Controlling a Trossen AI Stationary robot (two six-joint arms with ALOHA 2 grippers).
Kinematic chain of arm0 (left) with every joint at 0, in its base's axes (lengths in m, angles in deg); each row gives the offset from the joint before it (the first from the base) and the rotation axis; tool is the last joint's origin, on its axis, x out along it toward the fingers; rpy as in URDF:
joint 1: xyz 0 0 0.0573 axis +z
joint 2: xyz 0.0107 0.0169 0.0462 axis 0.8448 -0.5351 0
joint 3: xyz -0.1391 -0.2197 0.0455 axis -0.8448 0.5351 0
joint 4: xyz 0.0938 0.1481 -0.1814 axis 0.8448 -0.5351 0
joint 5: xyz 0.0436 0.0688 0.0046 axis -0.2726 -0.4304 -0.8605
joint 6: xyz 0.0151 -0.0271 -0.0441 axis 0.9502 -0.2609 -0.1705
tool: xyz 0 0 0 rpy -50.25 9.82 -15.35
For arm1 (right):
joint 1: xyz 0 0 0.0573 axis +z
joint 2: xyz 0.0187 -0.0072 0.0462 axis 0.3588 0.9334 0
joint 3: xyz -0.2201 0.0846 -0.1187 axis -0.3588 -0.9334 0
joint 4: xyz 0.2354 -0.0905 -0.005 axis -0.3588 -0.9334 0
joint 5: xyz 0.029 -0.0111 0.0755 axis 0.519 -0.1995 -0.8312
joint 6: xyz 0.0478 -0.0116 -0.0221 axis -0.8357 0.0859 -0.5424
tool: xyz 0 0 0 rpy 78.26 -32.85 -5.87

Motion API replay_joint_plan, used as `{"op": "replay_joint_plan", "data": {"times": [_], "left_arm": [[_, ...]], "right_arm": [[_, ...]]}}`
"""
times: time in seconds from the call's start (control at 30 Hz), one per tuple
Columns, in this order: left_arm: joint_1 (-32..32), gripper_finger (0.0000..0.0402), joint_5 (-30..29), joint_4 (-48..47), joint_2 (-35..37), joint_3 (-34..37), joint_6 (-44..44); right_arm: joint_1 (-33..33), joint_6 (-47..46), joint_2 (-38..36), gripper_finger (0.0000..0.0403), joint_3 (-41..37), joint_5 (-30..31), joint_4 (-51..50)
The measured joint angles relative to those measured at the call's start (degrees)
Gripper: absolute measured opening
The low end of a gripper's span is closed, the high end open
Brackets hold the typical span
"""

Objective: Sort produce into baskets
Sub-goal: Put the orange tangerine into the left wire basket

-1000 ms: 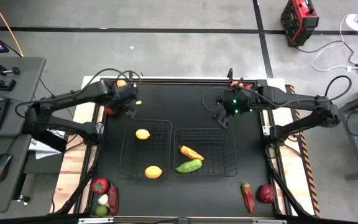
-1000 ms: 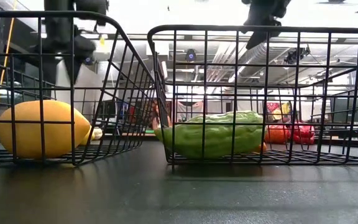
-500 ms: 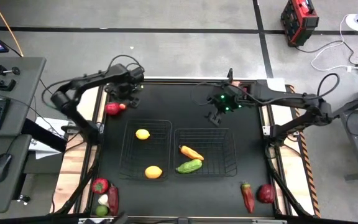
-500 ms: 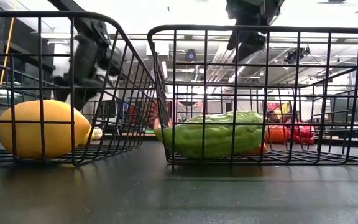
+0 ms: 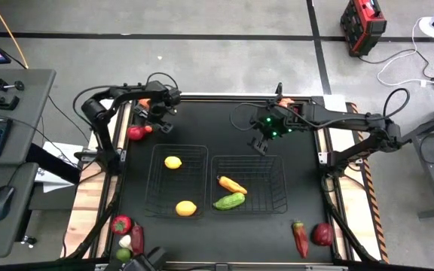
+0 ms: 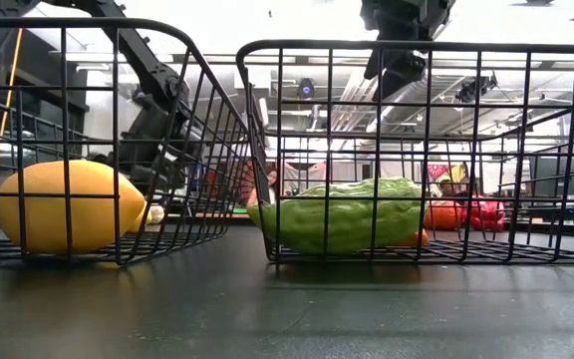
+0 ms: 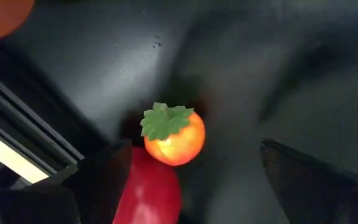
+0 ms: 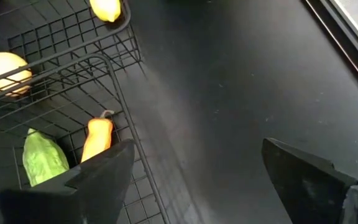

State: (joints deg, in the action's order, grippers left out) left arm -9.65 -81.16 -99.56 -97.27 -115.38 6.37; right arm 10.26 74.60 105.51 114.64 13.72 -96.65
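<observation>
Left pincer (image 5: 161, 123) has retreated above upright small tomato (image 7: 173, 135), leaves upward.

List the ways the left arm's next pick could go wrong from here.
The left hand is open over a small orange tomato-like piece that touches a red piece. Closing may catch both, or nudge the round one so it rolls. Both lie near the mat edge, so a bump could send one off it.

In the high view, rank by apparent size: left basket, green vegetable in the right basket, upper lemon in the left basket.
1. left basket
2. green vegetable
3. upper lemon
</observation>
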Motion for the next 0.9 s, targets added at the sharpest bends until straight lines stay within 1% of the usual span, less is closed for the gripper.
{"op": "replay_joint_plan", "data": {"times": [0.1, 0.17, 0.23, 0.33, 0.53, 0.57, 0.7, 0.9], "left_arm": [[0.1, 0.0324, 0.5, 0.0, -0.9, 0.0, 0.0], [0.1, 0.0301, 0.6, 0.0, -1.0, 0.0, 0.0], [0.1, 0.0270, 0.8, 0.0, -1.0, 0.0, -0.2], [0.1, 0.0206, 1.2, -0.2, -1.0, 0.0, -0.6], [0.1, 0.0046, 1.4, -0.3, -0.7, 0.0, -0.6], [0.0, 0.0031, 1.7, -0.3, -0.6, 0.0, -0.6], [0.0, 0.0029, 2.2, -0.1, 1.4, -0.1, -0.2], [0.3, 0.0030, 2.9, -0.6, 7.7, -1.9, -0.7]], "right_arm": [[0.0, -1.0, 0.0, 0.0346, 0.0, 0.0, 0.0], [0.0, -1.0, 0.0, 0.0346, 0.0, 0.0, 0.0], [0.0, -1.0, 0.0, 0.0346, 0.0, 0.0, 0.0], [0.0, -1.0, 0.0, 0.0346, 0.0, 0.0, 0.0], [0.0, -1.0, 0.0, 0.0346, 0.0, 0.0, -0.6], [0.0, -1.0, 0.0, 0.0346, 0.0, 0.0, -1.0], [0.0, -0.3, 0.0, 0.0346, 0.0, 0.0, -1.7], [0.0, 1.8, 0.0, 0.0346, 0.0, 0.0, -0.6]]}}
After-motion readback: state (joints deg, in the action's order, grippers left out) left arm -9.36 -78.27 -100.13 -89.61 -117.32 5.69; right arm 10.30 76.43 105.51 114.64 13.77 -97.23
